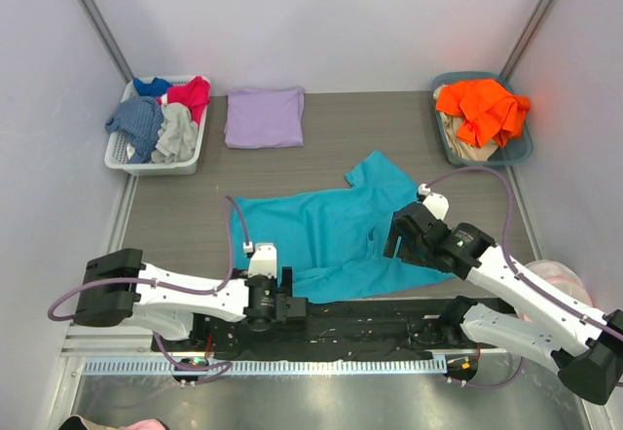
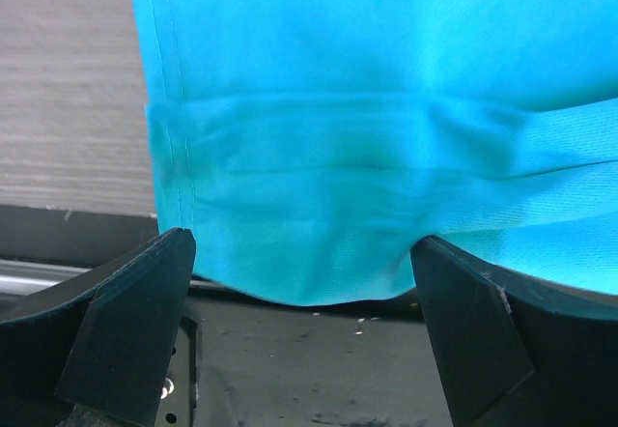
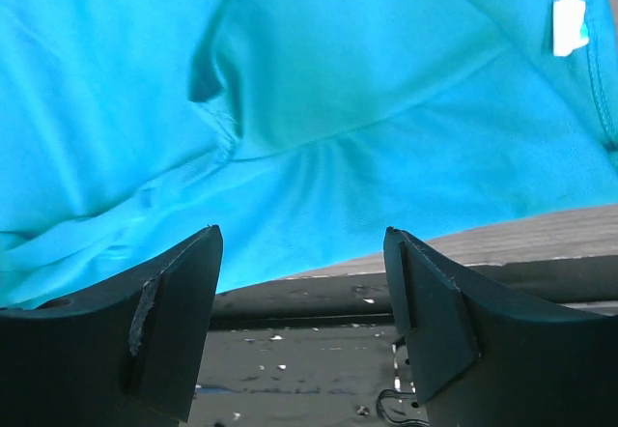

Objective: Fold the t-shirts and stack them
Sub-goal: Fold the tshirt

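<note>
Spread wide at the left end effector, pinching nothing; poised low at the near edge of the table, right at the hem of the teal shirt; in the left wrist view, hem of that teal shirt lying just beyond the gap between the two dark fingers, lapping past the table edge onto a dark strip; spread as well at the right end effector, also pinching nothing; set over the right side of the same shirt, close to a puckered fold, with a white label near the neckline at the upper right of the right wrist view; lying unfolded and rumpled across the middle of the table toward the near edge, one sleeve reaching toward the far-right corner; folded flat near the far edge, left of centre and well apart from the teal one, the lavender shirt; in the far-left corner, a white basket holding red, blue and grey garments; in the far-right corner, a bin holding an orange garment.
</note>
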You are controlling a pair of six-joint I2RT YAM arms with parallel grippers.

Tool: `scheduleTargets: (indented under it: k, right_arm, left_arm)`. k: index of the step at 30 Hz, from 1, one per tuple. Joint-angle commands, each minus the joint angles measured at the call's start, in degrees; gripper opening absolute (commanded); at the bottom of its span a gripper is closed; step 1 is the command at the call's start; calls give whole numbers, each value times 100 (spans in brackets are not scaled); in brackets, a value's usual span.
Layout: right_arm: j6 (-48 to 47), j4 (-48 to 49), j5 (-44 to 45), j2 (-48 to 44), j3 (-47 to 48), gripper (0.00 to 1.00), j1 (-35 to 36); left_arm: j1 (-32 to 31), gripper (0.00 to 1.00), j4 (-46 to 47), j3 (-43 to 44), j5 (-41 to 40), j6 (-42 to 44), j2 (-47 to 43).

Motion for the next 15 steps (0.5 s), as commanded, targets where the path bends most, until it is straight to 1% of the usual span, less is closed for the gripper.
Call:
scheduleTargets:
  k: [1, 5, 9, 12, 14, 15]
  right_arm:
    - [-97, 52, 244, -31, 382, 76, 17]
    - [-123, 174, 227, 13, 400, 76, 17]
    - [-237, 236, 332, 171, 487, 76, 17]
    - [-343, 280, 394, 347, 602, 76, 26]
    - [-378, 376, 385, 487, 681, 76, 17]
    - [-387, 412, 350, 531, 690, 76, 26]
  left_arm:
    - [66, 100, -726, 599, -857, -150, -5]
    - [225, 100, -622, 671, -928, 60, -5]
    - [243, 100, -376, 627, -893, 254, -93]
    - [295, 100, -341, 565, -954, 254, -137]
    - [506, 100, -131, 416, -1007, 377, -233]
    - [620, 100, 10, 355, -1007, 673, -277]
